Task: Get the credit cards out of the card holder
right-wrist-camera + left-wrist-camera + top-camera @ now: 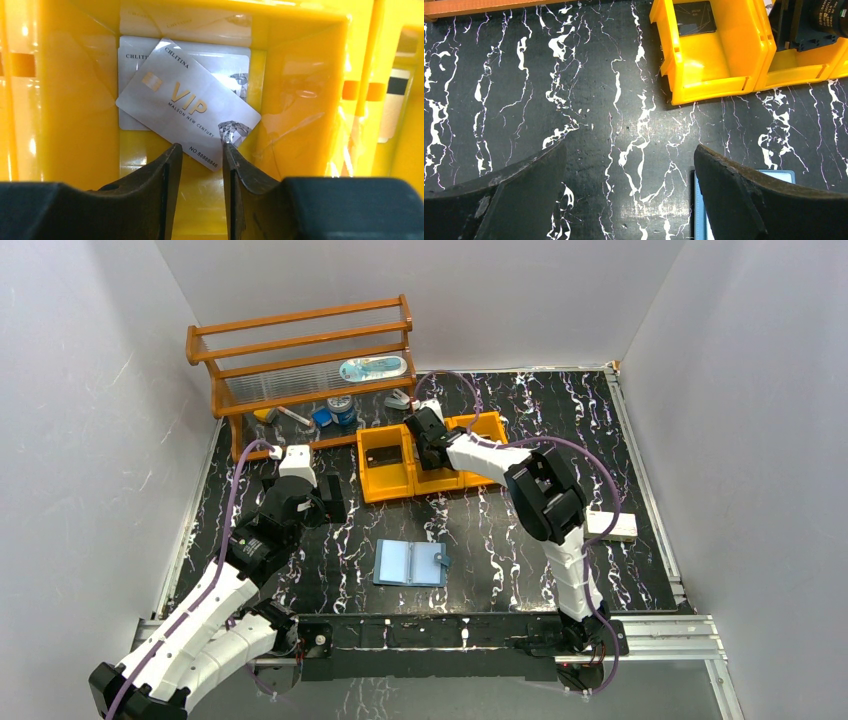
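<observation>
Down in the middle bin of the yellow three-compartment tray [385, 485]: right gripper [200, 147], jaws a narrow gap apart, clamping nothing, bin walls close on either side. Beyond it, a wooden rack [300, 350]; to its right, by the arm, a white box [612, 525]. Black, white-veined marble table [500, 550], plain white walls [80, 390]. At the fingertips, a silver VIP card [187, 107], skewed, lying across a second silver card [135, 65]. In the bin left of that gripper, a dark card [694, 17]. Left gripper [629, 147] spread wide above the table; light blue card holder [410, 563] open flat, a corner peeking out beside that gripper's right finger.
</observation>
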Motion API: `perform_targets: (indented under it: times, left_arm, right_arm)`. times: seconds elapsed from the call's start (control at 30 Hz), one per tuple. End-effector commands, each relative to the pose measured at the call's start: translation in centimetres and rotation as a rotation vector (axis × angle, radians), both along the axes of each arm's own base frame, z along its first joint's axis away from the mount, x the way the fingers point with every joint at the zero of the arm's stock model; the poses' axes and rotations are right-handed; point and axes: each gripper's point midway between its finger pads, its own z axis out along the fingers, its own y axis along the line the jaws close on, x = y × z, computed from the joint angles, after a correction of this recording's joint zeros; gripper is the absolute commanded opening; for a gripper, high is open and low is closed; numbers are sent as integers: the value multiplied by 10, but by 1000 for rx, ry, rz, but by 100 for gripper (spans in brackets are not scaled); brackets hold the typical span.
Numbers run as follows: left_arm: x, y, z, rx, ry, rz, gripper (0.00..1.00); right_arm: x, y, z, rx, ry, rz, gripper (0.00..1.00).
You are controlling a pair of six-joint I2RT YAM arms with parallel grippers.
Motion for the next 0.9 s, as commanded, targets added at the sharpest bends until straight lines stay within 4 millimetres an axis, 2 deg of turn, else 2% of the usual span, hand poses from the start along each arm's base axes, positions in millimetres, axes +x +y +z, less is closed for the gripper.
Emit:
perform_targets:
  times: [0.0, 0.23, 0.37, 0.57, 0.7, 0.87]
  left_arm:
    - [2, 2, 1, 4, -9, 5, 98]
    - [2, 2, 2, 2, -11, 5, 98]
    - [2, 2, 2, 1, -9, 3, 98]
    - [2, 0, 1, 0, -6, -2, 98]
    - [3, -1, 1, -3, -5, -6, 98]
    - [3, 0, 1, -2, -3, -6, 98]
  right_arm:
    - [19, 5, 10, -35, -110, 19, 44]
    - [28, -3, 19, -73, -159, -44, 45]
    - [28, 4, 26, -9, -158, -34, 48]
    - [33, 18, 40, 115, -130, -57, 47]
    - [46, 17, 39, 105, -150, -111, 52]
    - [63, 17, 32, 85, -184, -172, 52]
